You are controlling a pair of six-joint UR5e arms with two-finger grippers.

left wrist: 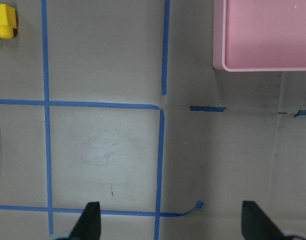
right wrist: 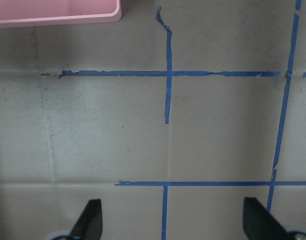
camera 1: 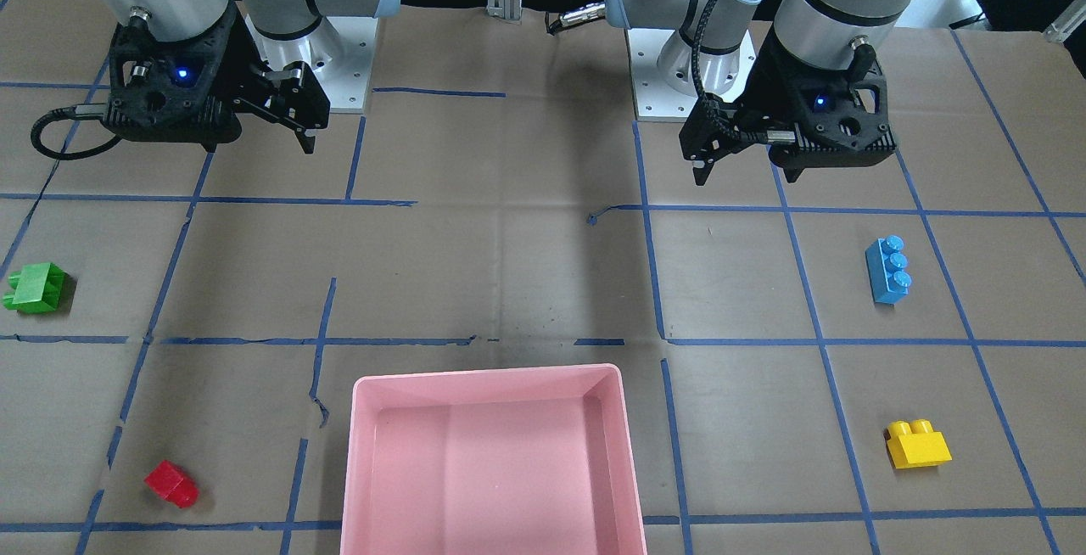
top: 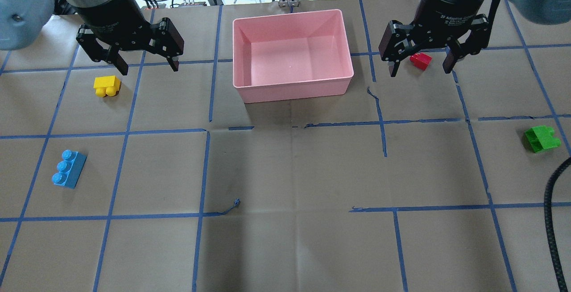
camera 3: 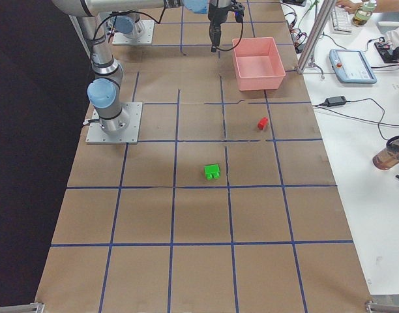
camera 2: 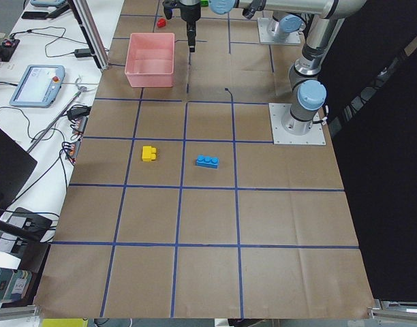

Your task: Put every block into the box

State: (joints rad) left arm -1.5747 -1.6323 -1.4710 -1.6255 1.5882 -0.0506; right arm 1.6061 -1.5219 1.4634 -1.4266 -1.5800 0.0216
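The tabletop (top: 290, 171) is covered in brown paper marked into squares by blue tape lines (top: 127, 130). Two arms hang over it, one on each side. One pink box (top: 294, 89) sits at the far middle of the tabletop, its open side up.

The left end effector (top: 148, 66) hovers above the paper with its fingers spread apart and nothing between them. The right end effector (top: 419, 69) hovers the same way, fingers apart and gripping nothing.

Four bricks lie on the tabletop, all outside the box, one of each colour. The blue three-stud brick (top: 69, 168) is on the left, nearer the robot. The green two-stud brick (top: 541, 139) is out at the right edge. The yellow two-stud brick (top: 107, 86) is far left, well apart from the box. The small red brick (top: 420, 60) is far right. From overhead it shows between the right fingers, but the front-facing view puts it well apart from them.

Bare paper and tape lie between each brick and the box. A black cable (top: 555, 220) hangs at the right, and a loose curl of tape (top: 236, 202) sits near the middle.
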